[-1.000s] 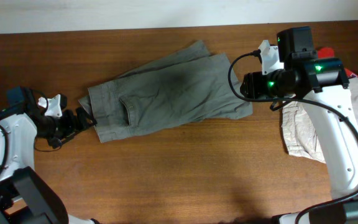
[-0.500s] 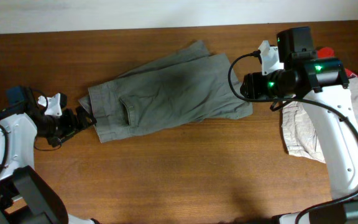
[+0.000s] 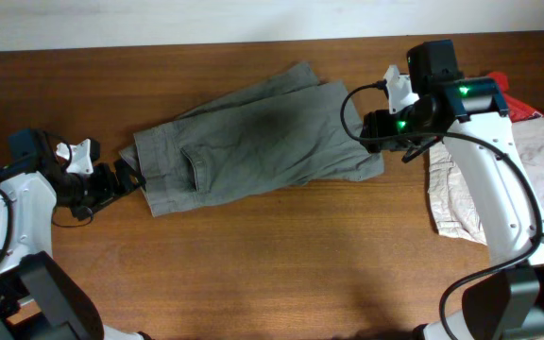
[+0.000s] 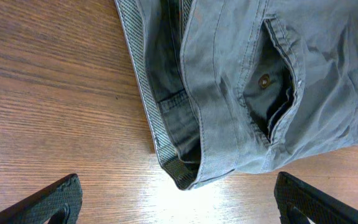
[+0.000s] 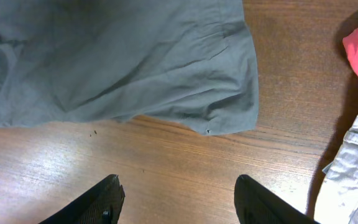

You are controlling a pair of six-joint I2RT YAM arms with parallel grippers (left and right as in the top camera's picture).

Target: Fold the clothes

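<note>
Olive-grey woven shorts (image 3: 253, 142) lie across the middle of the brown wooden bench (image 3: 253, 274). The waistband points to 9 o'clock and the leg hems to 3 o'clock, with one leg lying over the other, slightly fanned. They have not shifted over the last second; only your arms have.

Your right pincer (image 3: 368, 132) has come down a little and still sits close to the hem end. From its wrist camera, the right pincer (image 5: 182, 202) has its fingers spread wide over bare wood, holding nothing. The hem corner of the shorts (image 5: 135, 62) is just ahead of it at 12 o'clock.

Your left pincer (image 3: 126, 179) has barely moved, edging slightly toward 9 o'clock, off the waistband. Its own camera shows the left pincer (image 4: 185, 205) with its fingers also well apart and empty. The waistband corner of the shorts (image 4: 241, 93) is near, between them but not touched.

So neither end is gripped yet. You look to be lining up both arms for a fold that brings hem to waistband or the reverse, and that fold has not begun.

Mind the pale beige shorts (image 3: 461, 189) at 3 o'clock and the red T-shirt (image 3: 508, 90) at 2 o'clock. Both lie near your right arm, so close only on the olive hem.
</note>
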